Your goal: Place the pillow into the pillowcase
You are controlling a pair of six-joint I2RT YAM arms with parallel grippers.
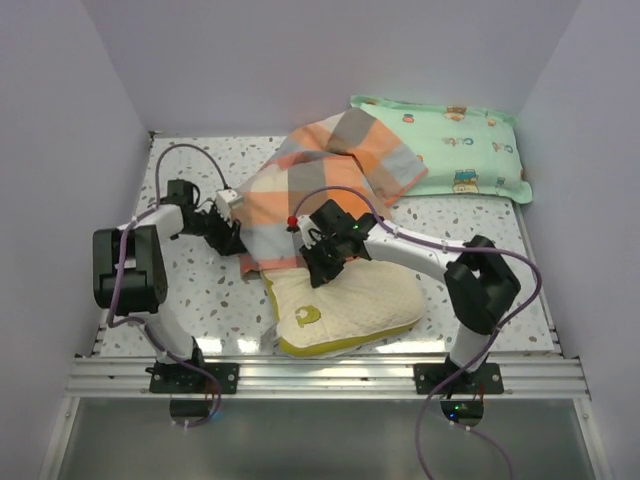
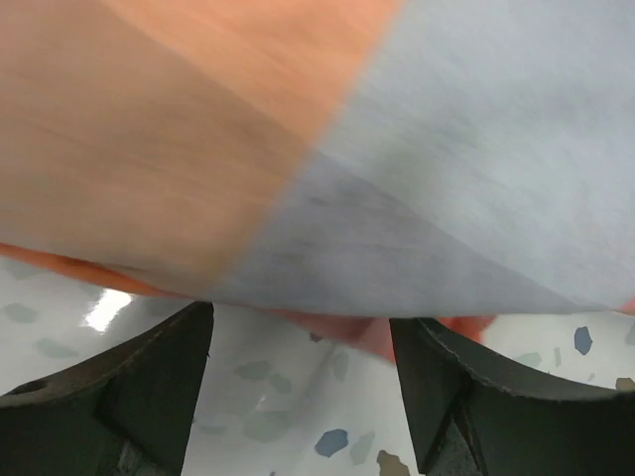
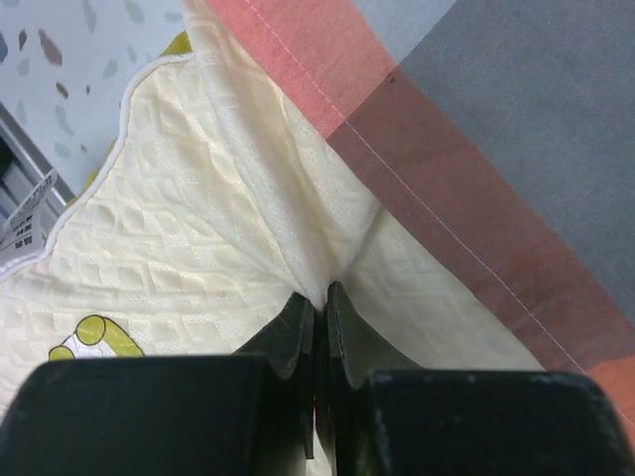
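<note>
The cream-yellow quilted pillow point(image 1: 345, 305) lies at the near middle of the table, its far end under the edge of the plaid pillowcase point(image 1: 310, 185). My right gripper point(image 1: 322, 262) is shut on a pinched fold of the pillow point(image 3: 248, 228) right at the pillowcase's hem point(image 3: 466, 169). The yellow-green logo point(image 3: 94, 337) shows at the near corner. My left gripper point(image 1: 232, 238) is open at the pillowcase's left edge. In the left wrist view the plaid cloth point(image 2: 327, 149) hangs just above and past the spread fingers point(image 2: 451, 387), which hold nothing.
A mint-green cartoon-print pillow point(image 1: 460, 150) lies at the back right, partly under the pillowcase. The table point(image 1: 190, 290) is speckled white terrazzo, with white walls on three sides and a metal rail point(image 1: 320, 375) along the near edge.
</note>
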